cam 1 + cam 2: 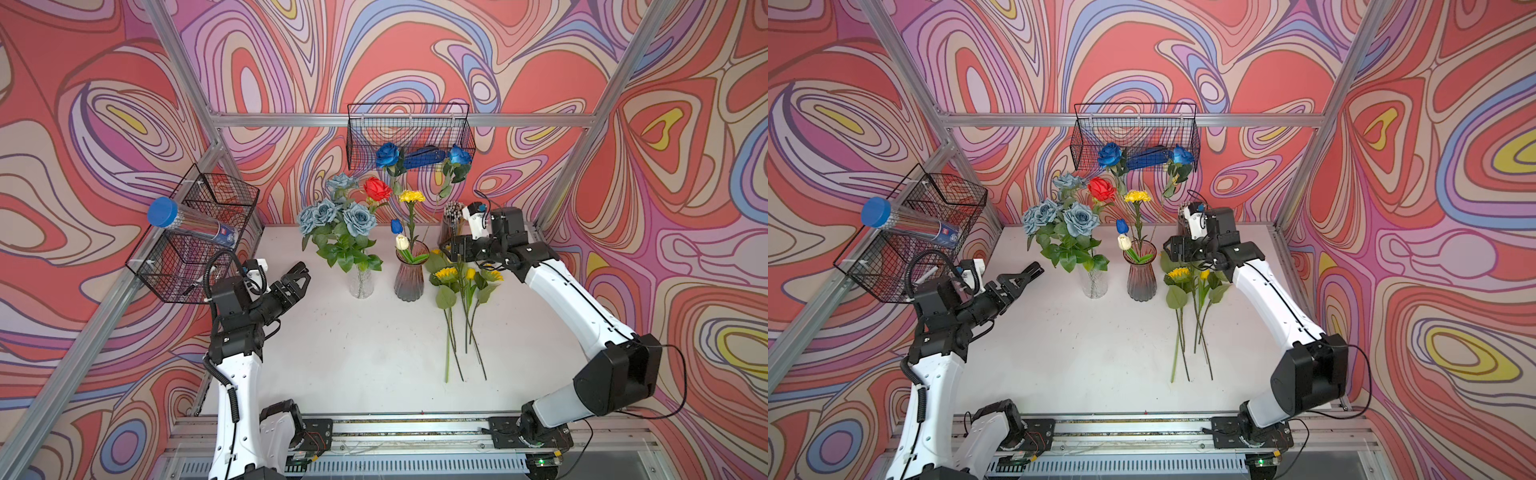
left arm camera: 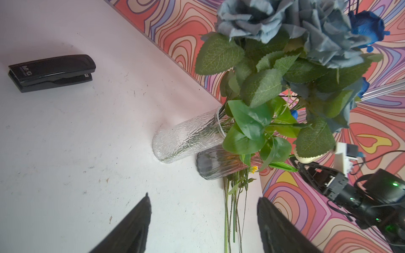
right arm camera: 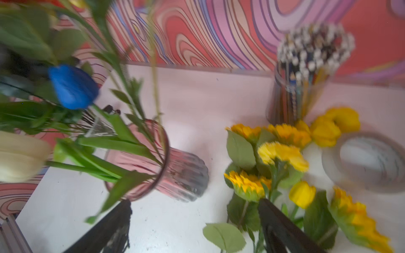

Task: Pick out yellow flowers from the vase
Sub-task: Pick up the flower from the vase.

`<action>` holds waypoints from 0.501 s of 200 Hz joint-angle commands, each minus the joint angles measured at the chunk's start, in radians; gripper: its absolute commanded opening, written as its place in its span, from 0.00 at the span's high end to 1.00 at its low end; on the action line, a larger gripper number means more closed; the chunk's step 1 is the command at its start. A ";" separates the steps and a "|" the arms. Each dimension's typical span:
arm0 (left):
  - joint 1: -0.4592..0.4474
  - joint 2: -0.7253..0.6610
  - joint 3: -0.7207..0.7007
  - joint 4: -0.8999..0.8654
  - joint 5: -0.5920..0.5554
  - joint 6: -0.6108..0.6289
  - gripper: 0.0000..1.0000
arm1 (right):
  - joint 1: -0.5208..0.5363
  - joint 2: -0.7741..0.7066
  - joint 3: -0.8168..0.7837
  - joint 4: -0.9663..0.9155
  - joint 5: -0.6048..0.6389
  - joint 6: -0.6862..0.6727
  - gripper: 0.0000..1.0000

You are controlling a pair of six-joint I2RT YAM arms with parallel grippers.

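**L wrist:** L gripper jaws wide apart, nothing btwn them. Ahead on the white tabletop is a clear textured glass vase w/ grey-blue fabric roses. Just beside it stands the ribbed smoky pink-grey glass vase. A black plastic stapler lies well apart from both.

**R wrist (blurry):** R gripper jaws wide too, empty. The bunch of green-stemmed yellow flowers lies flat on the table, w/ one finger over its leaves. The ribbed vase is just beside the bunch, near the other finger. It holds a white tulip & a blue tulip. A clear jar of pencils & a pale roll of tape sit close by the blooms.

**Top views:** One long-stemmed yellow ruffled carnation stands upright in the ribbed vase, mid-table. The bunch lies on the vase's right-arm side, stems pointing toward the robot base, w/ R gripper over the heads. L gripper is left of the clear vase, well apart from the ribbed one. A red rose & two deep-blue roses rise behind. The right-hand blue one stands in the ribbed vase.
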 commanded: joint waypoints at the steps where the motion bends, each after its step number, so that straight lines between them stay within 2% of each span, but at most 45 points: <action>1: 0.010 -0.007 -0.020 0.018 -0.003 0.033 0.23 | 0.036 -0.025 0.007 0.170 0.031 0.004 0.13; 16: 0.008 -0.004 -0.030 0.015 0.004 0.042 0.23 | 0.059 -0.034 -0.005 0.243 0.016 0.017 0.23; 28: 0.009 -0.002 -0.039 0.019 0.008 0.044 0.23 | 0.071 -0.029 0.001 0.275 0.011 0.036 0.27; 100: 0.008 -0.004 -0.043 0.026 0.020 0.042 0.23 | 0.136 0.125 0.183 0.226 -0.014 0.064 0.35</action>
